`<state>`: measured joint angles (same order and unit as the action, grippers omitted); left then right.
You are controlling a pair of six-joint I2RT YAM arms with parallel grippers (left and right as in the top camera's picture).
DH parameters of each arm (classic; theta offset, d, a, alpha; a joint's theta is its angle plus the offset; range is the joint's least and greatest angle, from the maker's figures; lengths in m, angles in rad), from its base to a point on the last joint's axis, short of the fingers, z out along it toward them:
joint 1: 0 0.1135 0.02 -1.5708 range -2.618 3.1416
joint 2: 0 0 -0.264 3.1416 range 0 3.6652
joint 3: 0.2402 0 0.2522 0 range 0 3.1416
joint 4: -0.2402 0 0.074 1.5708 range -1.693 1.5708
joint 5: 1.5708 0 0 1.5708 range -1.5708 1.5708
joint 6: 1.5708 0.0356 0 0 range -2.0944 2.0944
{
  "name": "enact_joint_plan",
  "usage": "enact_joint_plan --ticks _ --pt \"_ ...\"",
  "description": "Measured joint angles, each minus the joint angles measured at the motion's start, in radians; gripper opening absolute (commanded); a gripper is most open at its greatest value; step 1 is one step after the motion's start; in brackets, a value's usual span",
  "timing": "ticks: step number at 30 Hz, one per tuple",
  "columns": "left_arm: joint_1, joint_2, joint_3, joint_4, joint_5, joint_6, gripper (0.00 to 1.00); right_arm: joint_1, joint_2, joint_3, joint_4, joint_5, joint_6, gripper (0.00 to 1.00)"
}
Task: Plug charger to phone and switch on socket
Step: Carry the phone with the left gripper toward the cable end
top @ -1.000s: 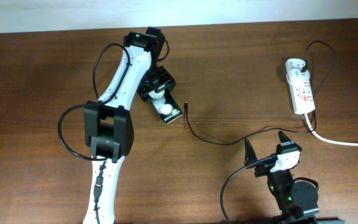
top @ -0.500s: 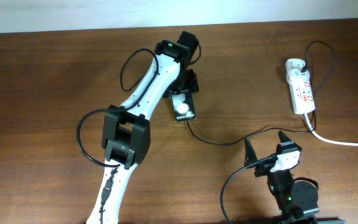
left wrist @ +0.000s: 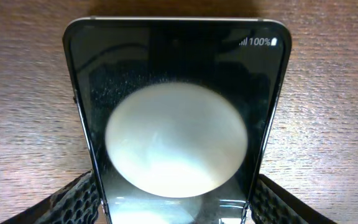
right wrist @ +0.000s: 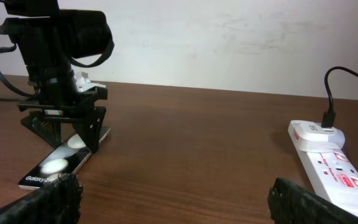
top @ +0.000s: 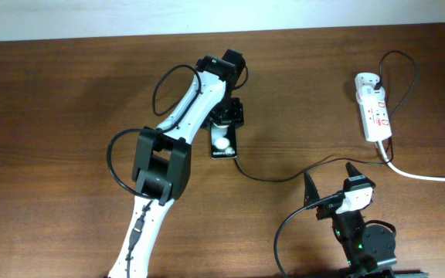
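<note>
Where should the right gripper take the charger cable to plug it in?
Where the cable comes out by the lettered end of the phone, which hides the plug tip. Come from above with the right gripper, jaws across the cable: it is thin and lies flat, and the left gripper covers the phone's other end.

Overhead: fixed, looks straight down, far enough out to take in the whole table (top: 52,93). Wall (top: 207,15) is a thin strip at 12 o'clock.
Left wrist: tilted steeply down, very close. Phone (left wrist: 176,124) fills the frame, with table only at the margins.
Right wrist: on the right gripper (top: 331,171) at overhead's 5 o'clock, held above the table, facing the wall. Phone at 8 o'clock, power strip (right wrist: 328,158) at 4 o'clock, both mid-range.
Overlap: phone is in all three views; power strip in overhead and right wrist only.
</note>
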<state>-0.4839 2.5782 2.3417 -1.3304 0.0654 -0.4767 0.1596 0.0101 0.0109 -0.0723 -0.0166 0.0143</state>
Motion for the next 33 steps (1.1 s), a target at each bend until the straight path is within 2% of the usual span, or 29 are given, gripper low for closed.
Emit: enact_joint_plan --ticks 1,2,3,4,5,6,8,22,25,26,29,31,32,33 --pt "0.000 0.001 0.000 -0.004 0.006 -0.008 0.10 0.000 0.000 0.000 0.000 0.000 0.000 0.99" --pt "0.000 0.001 0.000 -0.010 0.010 -0.014 0.21 0.000 0.000 0.000 0.000 0.000 0.000 0.99" --pt "0.000 0.001 0.000 -0.016 0.012 -0.017 0.40 0.000 0.000 0.000 0.000 0.000 0.000 0.99" --pt "0.000 0.001 0.000 -0.021 0.013 -0.018 0.63 0.000 0.000 0.000 0.000 0.000 0.000 0.99" --pt "0.000 0.001 0.000 -0.033 0.014 -0.019 0.80 0.000 0.000 0.000 0.000 0.000 0.000 0.99" --pt "0.000 0.001 0.000 -0.037 0.014 -0.020 0.88 0.000 0.000 0.000 0.000 0.000 0.000 0.99" --pt "0.000 0.001 0.000 -0.043 0.014 -0.022 0.99 0.000 0.000 0.000 0.000 0.000 0.000 0.99" --pt "0.000 0.016 0.000 -0.171 0.018 -0.044 0.99 0.000 0.000 0.000 0.000 0.000 0.000 0.99" --pt "0.000 0.016 0.000 -0.171 0.021 -0.046 0.87 0.000 0.000 0.000 0.000 0.000 0.000 0.99" --pt "0.000 0.016 0.000 -0.172 0.022 -0.048 0.79 0.000 0.000 0.000 0.000 0.000 0.000 0.99" --pt "0.000 0.016 0.007 -0.177 0.028 -0.055 0.63 0.000 0.000 0.000 0.000 0.000 0.000 0.99" --pt "-0.002 0.016 0.011 -0.176 0.024 -0.055 0.58 0.000 0.000 0.000 0.000 0.000 0.000 0.99" --pt "-0.002 0.016 0.011 -0.176 0.025 -0.059 0.58 0.000 0.000 0.000 0.000 0.000 0.000 0.99" --pt "-0.002 0.016 0.011 -0.176 0.024 -0.060 0.63 0.000 0.000 0.000 0.000 0.000 0.000 0.99"
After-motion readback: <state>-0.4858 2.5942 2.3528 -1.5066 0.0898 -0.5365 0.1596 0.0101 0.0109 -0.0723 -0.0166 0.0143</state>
